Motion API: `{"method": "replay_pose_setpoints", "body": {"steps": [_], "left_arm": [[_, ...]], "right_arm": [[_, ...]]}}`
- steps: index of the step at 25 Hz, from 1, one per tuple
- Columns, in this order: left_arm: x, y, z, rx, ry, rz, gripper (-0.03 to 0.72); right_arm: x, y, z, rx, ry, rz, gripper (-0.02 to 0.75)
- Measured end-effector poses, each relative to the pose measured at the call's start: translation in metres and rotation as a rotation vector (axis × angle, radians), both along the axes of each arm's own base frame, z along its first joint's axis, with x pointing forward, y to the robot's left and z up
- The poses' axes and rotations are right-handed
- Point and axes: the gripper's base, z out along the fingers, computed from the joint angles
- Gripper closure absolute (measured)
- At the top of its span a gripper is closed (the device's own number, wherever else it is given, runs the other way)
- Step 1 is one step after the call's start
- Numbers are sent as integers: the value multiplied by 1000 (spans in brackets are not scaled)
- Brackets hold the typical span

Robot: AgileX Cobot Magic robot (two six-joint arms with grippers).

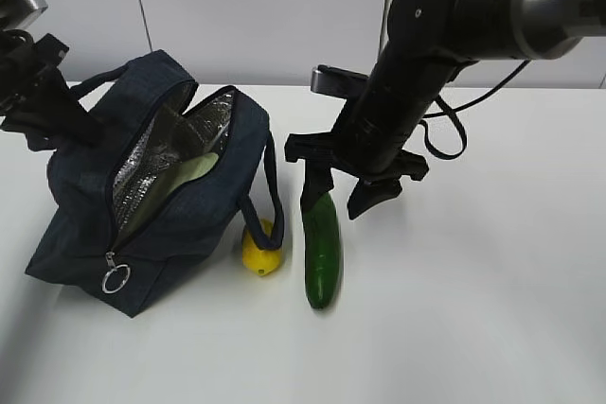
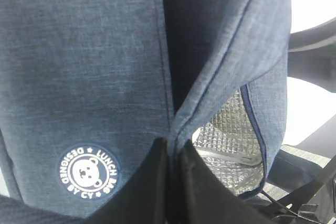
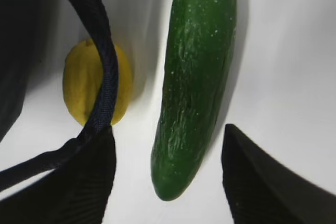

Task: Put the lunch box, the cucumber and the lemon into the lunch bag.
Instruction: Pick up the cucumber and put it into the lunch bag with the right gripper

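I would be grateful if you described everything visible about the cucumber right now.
The cucumber is long, dark green and glossy, with faint ridges and pale specks on its skin. It lies flat on the white table, right of the lemon and apart from it. The right gripper stands open over its far end, one finger on either side; whether they touch it cannot be told. It is still outside the lunch bag.

one lunch bag [image 1: 180, 205], one lemon [image 1: 261, 254], one cucumber [image 1: 321, 248]
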Motion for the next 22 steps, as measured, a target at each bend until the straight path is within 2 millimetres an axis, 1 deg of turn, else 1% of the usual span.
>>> {"method": "replay_pose_setpoints", "body": {"steps": [4,6,10,18,22], "left_arm": [[0,0,0,1,0,0,694],[0,0,0,2,1,0,694],[0,0,0,2,2,1,694],[0,0,0,3,2,0,694],[0,0,0,3,2,0,694]], "right_arm": [[3,1,-16,-13,25,-3,262],[5,2,-20,-12,18,-9,262],[9,2,-20,-2,-22,-24,262],[11,3,-20,0,-45,-30,262],[12,3,-27,-3,-33,-33,262]]}}
